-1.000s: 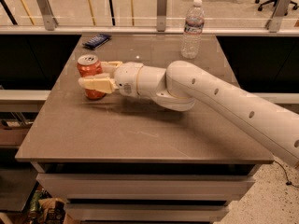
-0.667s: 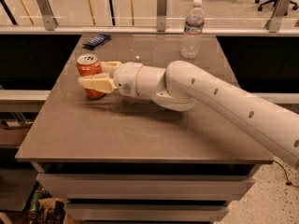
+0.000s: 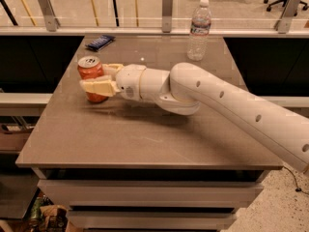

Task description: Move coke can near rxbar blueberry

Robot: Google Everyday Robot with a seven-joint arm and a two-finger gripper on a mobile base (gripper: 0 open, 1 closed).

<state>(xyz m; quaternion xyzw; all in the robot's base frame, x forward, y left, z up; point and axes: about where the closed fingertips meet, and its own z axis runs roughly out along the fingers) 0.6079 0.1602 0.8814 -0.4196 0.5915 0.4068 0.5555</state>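
Note:
The coke can (image 3: 91, 71) is red-orange with a silver top and stands upright near the table's left edge. My gripper (image 3: 100, 79) reaches in from the right and is shut on the can, one cream finger (image 3: 98, 87) across its front and the other behind it. The can's base looks at or just above the tabletop. The rxbar blueberry (image 3: 100, 42) lies flat in its dark blue wrapper at the far left corner of the table, well behind the can.
A clear plastic water bottle (image 3: 199, 30) stands at the back right of the grey table (image 3: 145, 134). My white arm (image 3: 227, 105) crosses the table's right half. A railing with glass runs behind the table.

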